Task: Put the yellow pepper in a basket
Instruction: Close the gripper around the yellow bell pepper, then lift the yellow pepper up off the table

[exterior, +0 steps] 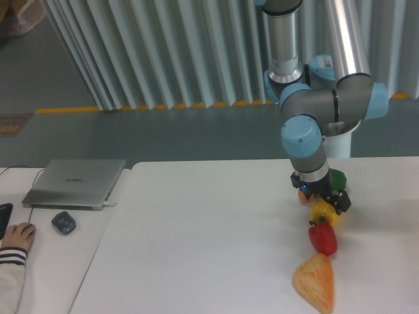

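The yellow pepper [323, 212] sits on the white table [209, 235] at the right, in a row of produce. My gripper [324, 198] is above it, with its dark open fingers [341, 199] still higher than the pepper. The gripper body hides the pepper's top. An orange-tan woven-looking object [314, 281] lies at the table's front right; I cannot tell if it is the basket.
A green pepper [338, 178] lies just behind the gripper and a red pepper [323, 239] just in front of the yellow one. A small orange item [304, 195] is at the gripper's left. A laptop [75, 183], a mouse [63, 223] and a person's hand [16, 235] are at the far left.
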`<action>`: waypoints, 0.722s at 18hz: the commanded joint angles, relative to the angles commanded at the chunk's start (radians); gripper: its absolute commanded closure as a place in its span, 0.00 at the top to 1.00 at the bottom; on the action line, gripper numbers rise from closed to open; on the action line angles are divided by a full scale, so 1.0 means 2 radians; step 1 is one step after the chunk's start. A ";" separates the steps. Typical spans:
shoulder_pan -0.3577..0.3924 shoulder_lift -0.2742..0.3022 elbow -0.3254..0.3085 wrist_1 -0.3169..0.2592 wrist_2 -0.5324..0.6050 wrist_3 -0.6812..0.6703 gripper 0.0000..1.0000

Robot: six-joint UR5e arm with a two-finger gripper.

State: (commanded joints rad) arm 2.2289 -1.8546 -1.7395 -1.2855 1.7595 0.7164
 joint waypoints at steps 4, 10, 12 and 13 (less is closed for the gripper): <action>-0.001 -0.001 -0.006 0.002 0.003 0.000 1.00; -0.006 -0.011 -0.005 0.004 0.021 -0.003 0.96; -0.005 -0.012 0.000 0.004 0.021 -0.008 0.69; -0.005 -0.012 0.002 0.004 0.020 -0.008 0.66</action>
State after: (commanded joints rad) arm 2.2197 -1.8791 -1.7365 -1.2778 1.7994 0.6995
